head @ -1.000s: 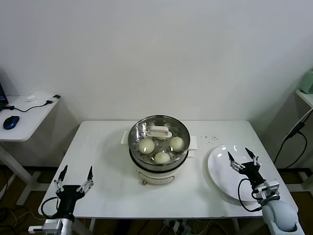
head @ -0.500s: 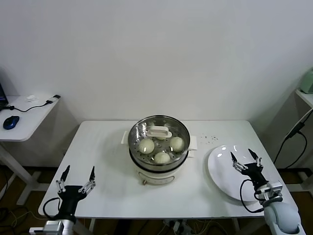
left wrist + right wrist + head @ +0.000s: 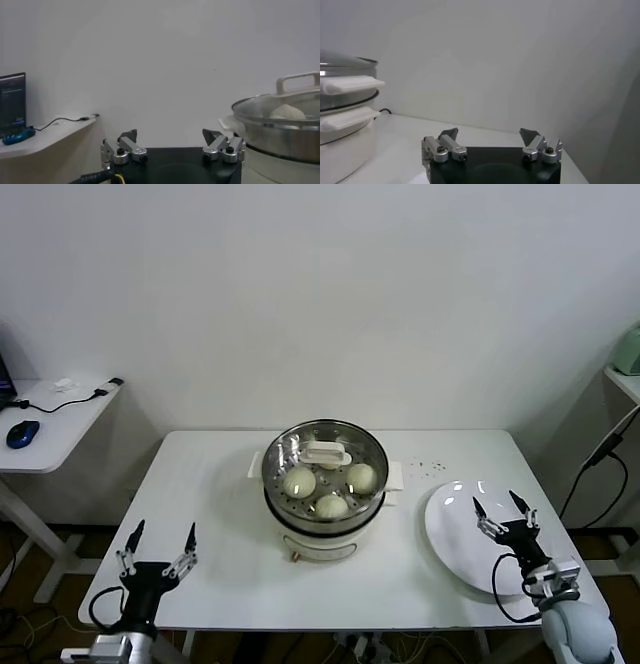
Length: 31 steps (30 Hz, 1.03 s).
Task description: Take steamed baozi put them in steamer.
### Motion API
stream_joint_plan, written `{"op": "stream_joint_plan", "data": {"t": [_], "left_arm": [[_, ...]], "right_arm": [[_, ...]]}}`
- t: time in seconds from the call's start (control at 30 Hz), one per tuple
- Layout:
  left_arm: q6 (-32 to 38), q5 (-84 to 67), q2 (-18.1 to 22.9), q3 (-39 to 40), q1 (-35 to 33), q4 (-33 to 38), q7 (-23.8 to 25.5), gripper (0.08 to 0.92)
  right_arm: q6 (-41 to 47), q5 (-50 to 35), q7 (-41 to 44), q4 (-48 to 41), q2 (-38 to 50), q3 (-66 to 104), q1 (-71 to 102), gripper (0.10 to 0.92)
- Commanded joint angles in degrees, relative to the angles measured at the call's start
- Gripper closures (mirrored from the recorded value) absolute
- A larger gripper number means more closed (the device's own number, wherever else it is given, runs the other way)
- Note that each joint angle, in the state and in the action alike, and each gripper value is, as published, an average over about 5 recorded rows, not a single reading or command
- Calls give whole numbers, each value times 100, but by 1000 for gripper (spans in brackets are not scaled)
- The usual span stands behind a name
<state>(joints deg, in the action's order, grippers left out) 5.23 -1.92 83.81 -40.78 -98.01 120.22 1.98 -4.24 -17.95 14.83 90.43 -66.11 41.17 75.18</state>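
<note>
Creamy-white steamed baozi (image 3: 331, 505) are sitting inside the steamer (image 3: 325, 484); three are showing through the glass lid (image 3: 325, 467), two side by side and one nearer the robot, and a fourth cannot be made out under the lid's white handle (image 3: 327, 453). Shiny steel pot and white base are standing at the middle of the white table (image 3: 220, 514), with the lid resting on top. In the left wrist view one bun (image 3: 285, 112) is showing pale behind the glass.

Right of the steamer, well apart from it, a flat white plate (image 3: 455, 529) is lying near the table's right edge. The right gripper (image 3: 502, 512) is hovering over the plate's near right part, its fingers spread wide and holding nothing. The left gripper (image 3: 160, 543) is hanging at the table's near left corner, well away from the steamer, its fingers likewise spread apart and empty.

Off to the left, a side desk (image 3: 60, 424) is carrying a blue mouse (image 3: 22, 433) and a cable (image 3: 85, 397).
</note>
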Motion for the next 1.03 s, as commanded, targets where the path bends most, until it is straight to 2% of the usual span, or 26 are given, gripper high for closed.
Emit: {"op": "stream_joint_plan", "data": {"t": [0.03, 1.03], "left_arm": [[-77, 26, 0, 19, -27, 104, 27, 177], [-60, -10, -7, -108, -119, 96, 89, 177]], "right_arm": [[1, -21, 18, 19, -62, 47, 37, 203], [-84, -42, 116, 11, -77, 170, 129, 203]]}}
